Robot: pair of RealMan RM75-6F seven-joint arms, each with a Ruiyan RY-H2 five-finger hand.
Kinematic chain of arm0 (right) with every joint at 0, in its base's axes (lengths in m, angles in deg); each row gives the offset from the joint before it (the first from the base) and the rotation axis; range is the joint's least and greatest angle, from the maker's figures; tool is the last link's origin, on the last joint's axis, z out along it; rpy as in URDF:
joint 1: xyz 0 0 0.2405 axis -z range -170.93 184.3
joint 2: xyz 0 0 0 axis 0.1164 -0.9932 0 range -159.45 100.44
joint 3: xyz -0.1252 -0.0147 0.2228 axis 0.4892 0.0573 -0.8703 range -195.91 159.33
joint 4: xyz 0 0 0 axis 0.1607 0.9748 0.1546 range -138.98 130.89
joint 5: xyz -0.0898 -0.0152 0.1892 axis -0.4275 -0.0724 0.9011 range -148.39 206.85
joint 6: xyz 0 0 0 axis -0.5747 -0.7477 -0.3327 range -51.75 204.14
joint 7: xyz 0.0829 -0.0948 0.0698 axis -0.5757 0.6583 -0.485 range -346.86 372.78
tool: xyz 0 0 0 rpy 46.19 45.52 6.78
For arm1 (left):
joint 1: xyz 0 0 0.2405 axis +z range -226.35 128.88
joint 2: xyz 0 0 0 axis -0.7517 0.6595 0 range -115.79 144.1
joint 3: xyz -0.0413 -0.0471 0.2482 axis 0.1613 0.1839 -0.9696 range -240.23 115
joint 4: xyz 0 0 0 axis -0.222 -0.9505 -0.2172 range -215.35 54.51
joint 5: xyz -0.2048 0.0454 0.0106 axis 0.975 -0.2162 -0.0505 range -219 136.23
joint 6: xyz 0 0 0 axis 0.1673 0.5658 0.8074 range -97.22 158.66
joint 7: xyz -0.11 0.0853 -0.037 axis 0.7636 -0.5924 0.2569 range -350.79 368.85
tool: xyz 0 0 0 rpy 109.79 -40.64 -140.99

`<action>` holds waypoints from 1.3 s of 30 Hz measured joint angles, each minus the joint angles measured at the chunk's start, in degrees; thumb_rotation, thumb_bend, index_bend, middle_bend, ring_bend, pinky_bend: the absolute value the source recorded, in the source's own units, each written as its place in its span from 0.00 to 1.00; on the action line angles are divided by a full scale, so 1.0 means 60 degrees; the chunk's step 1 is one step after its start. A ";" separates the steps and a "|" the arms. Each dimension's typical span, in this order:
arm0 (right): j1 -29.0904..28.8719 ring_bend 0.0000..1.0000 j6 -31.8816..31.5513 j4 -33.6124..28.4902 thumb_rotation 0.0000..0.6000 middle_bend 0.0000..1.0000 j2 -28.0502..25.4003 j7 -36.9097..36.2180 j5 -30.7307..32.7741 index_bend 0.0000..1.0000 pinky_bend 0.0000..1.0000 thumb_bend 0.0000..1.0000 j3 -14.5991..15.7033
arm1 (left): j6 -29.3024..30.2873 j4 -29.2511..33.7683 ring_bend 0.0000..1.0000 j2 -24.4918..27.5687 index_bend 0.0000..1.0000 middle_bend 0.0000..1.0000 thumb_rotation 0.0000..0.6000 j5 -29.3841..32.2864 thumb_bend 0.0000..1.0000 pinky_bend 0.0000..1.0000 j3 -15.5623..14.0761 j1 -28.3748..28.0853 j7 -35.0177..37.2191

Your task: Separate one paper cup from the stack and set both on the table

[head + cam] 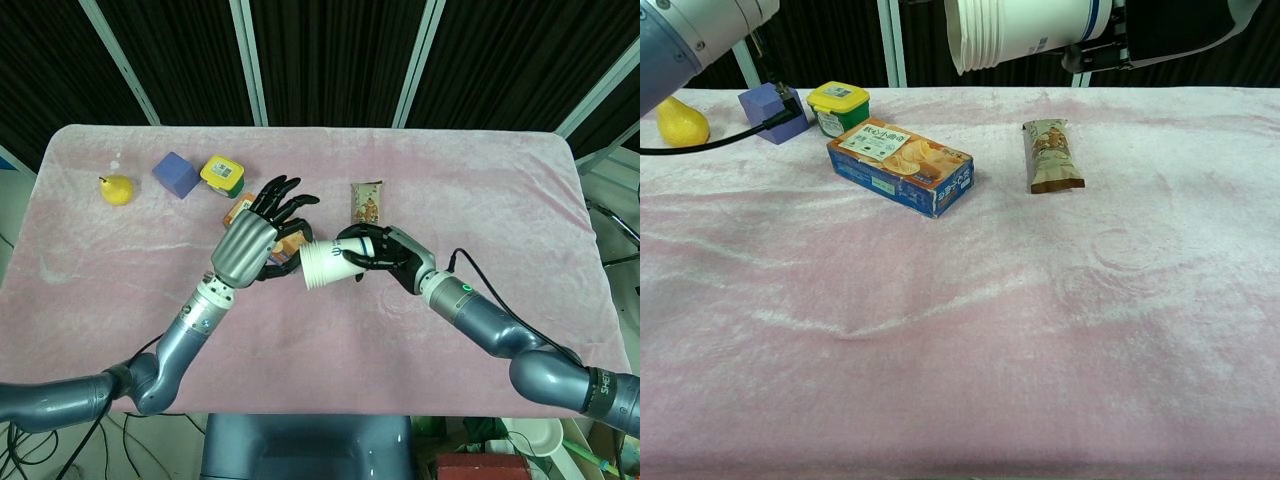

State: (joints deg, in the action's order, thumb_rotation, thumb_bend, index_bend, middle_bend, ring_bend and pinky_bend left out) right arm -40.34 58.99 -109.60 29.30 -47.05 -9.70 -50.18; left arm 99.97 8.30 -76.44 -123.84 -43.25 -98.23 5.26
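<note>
The right hand (378, 252) grips the stack of white paper cups (325, 262) on its side in the air above the orange-and-blue snack box (900, 165), rims turned toward the left hand (262, 232) so a cup can be pulled off. That hand, fingers spread and empty, hovers just beside the rims.

Surface: table (960, 330) covered by a wrinkled pink cloth | Far left: yellow pear (117, 189), purple block (175, 174), yellow-lidded green tub (223, 174) are set in a row | Centre: snack box (900, 166) is laid flat | Right: brown packet (1053, 155), possibly a bar
</note>
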 measured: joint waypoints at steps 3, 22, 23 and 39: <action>0.0017 0.60 0.0060 -0.0019 1.00 0.51 0.0012 0.0141 0.0064 0.65 0.59 0.54 -0.0053 | -0.0036 -0.0031 0.00 -0.0046 0.50 0.20 1.00 0.0039 0.41 0.04 0.0002 -0.0057 0.0015; 0.0133 0.60 0.0405 0.0032 1.00 0.51 -0.0034 0.0625 0.0622 0.66 0.59 0.54 -0.0332 | 0.0012 -0.0286 0.00 -0.0250 0.59 0.28 1.00 0.0147 0.63 0.06 0.0009 -0.0216 0.0125; 0.0171 0.60 0.0423 0.0004 1.00 0.51 -0.0061 0.0655 0.0624 0.66 0.59 0.54 -0.0369 | 0.0030 -0.0274 0.00 -0.0243 0.59 0.28 1.00 0.0143 0.63 0.06 0.0015 -0.0217 0.0133; 0.0370 0.77 0.0213 -0.0102 1.00 0.65 -0.0258 0.1127 0.0949 0.84 0.77 0.72 -0.0195 | 0.0266 -0.0367 0.00 -0.0110 0.60 0.28 1.00 0.0078 0.69 0.07 -0.0075 -0.0108 0.0107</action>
State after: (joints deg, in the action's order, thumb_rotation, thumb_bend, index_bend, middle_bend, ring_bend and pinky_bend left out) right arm -38.12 60.27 -110.22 27.75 -40.28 -4.01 -51.35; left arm 101.57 6.10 -77.10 -123.37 -43.70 -98.87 5.90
